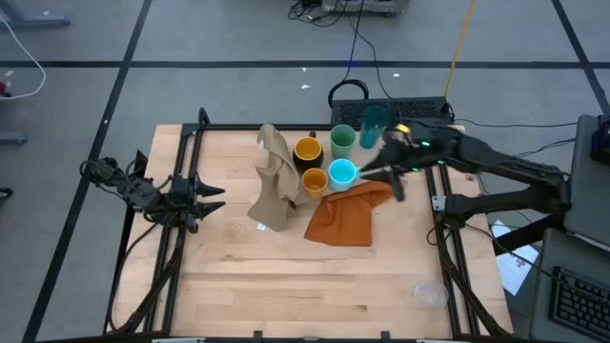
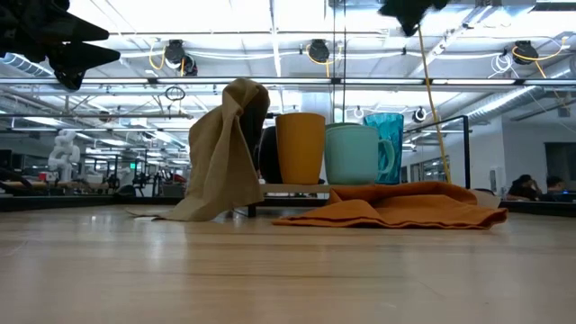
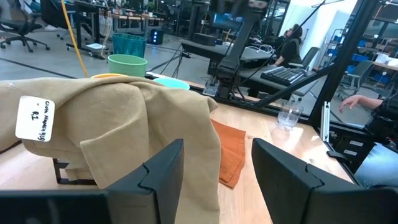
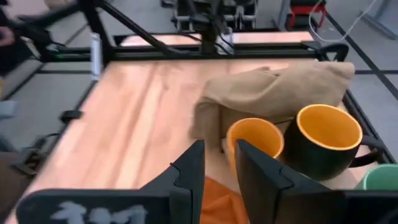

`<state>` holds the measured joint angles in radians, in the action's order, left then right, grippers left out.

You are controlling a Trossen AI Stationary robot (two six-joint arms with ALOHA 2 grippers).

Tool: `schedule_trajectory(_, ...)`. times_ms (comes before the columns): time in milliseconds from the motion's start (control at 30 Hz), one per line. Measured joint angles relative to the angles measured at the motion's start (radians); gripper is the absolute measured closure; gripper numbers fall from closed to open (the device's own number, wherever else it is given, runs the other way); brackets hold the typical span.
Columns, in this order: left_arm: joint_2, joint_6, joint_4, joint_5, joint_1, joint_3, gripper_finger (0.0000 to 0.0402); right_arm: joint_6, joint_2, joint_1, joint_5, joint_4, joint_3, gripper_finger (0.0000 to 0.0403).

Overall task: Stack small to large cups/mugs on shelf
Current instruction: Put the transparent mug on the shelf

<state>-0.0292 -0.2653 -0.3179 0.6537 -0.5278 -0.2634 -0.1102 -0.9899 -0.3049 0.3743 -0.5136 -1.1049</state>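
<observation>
The right tool (image 1: pixel 393 179) is seen raised above the worktop (image 1: pixel 286 276), its fingers drawn near each other with only a narrow gap and nothing pinched between them. Just beside it, toward the worktop's middle, the bright cyan mug (image 1: pixel 342 172) stands upright with nothing seen inside. Beyond that mug the small orange cup (image 1: pixel 315 181) and the yellow mug with a dark outside (image 1: pixel 307 150) are set, both upright and bare inside. The light green cup (image 1: pixel 343 141) and the tall teal tumbler (image 1: pixel 374 121) stand behind the tool, side by side. An orange cloth (image 1: pixel 345 215) lies below the tool, and a tan cloth (image 1: pixel 275 181) is draped beside the cups. The tiny clear glass (image 1: pixel 428 293) sits well apart, near the worktop's front edge. The left tool (image 1: pixel 202 195) is held spread wide and bare at the worktop's left side.
</observation>
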Motion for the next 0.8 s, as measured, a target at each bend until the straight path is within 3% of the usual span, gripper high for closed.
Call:
schedule_trajectory(167,0.000,0.000,0.001,0.002,0.000,0.000,0.0211,0.064,0.147,0.076,-0.007,-0.095,0.000,0.0322)
schedule_trajectory(533,0.000,-0.008,0.038,0.003,0.000,0.000,0.0211,0.229,0.268,0.274,-0.003,-0.459,0.001,0.0322)
schedule_trajectory(800,0.000,-0.033,0.037,0.003,0.000,0.000,0.0211,0.336,0.546,0.409,-0.033,-0.321,0.095,0.0327)
